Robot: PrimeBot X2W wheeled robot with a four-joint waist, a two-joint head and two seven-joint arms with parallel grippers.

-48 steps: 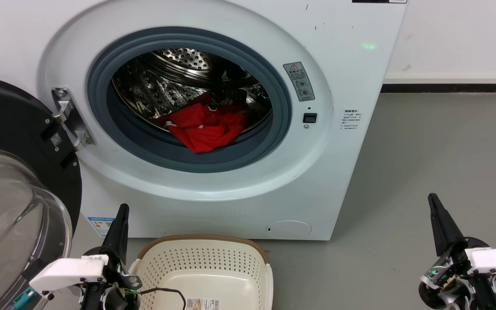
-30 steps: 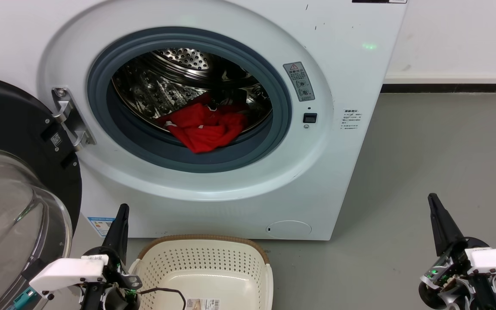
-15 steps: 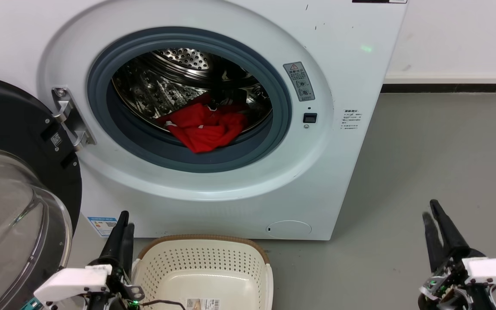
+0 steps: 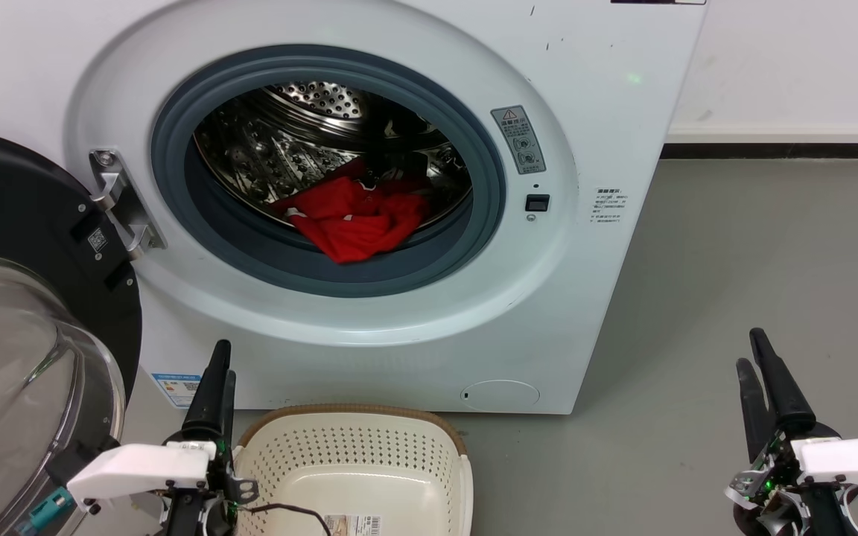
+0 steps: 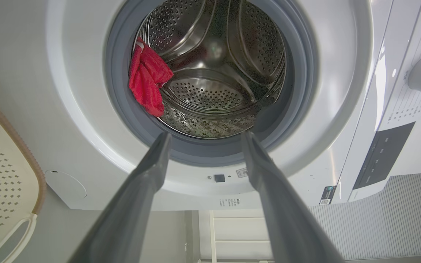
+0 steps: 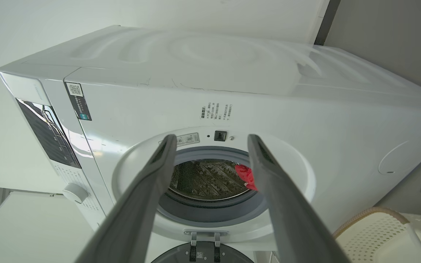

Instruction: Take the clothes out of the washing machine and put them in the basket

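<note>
Head view: left gripper (image 4: pixel 224 363) and right gripper (image 4: pixel 749 350) with jaws parted, now fully open, gripping nothing. Clothes (image 4: pixel 354 219) lying in washing machine (image 4: pixel 608 112) drum, basket (image 4: pixel 354 411) waiting below. Reach likely beginning.

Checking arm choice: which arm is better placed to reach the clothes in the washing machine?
Left, probably. The left gripper is open in front of the washing machine, beside the basket; the right gripper sits off to its right, farther from the clothes.
</note>
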